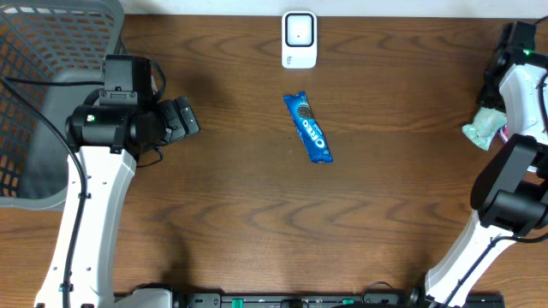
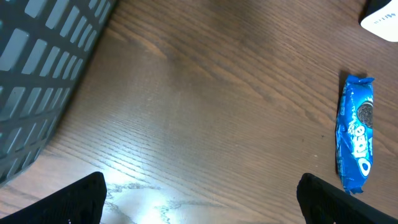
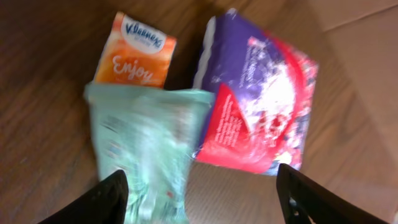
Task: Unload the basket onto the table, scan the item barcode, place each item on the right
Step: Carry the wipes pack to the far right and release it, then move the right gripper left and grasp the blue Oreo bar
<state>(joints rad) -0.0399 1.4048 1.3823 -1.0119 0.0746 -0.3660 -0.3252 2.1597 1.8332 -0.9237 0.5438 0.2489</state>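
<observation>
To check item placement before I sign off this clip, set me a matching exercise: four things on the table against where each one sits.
Things:
1. blue Oreo biscuit packet
2. white boxy scanner
3. grey plastic mesh basket
4. pale green crinkly packet

Places:
a. far left corner
b. middle of the brown wooden table
c. centre of the far edge
d. near the right edge

Pairs: 1-b, 2-c, 3-a, 4-d
</observation>
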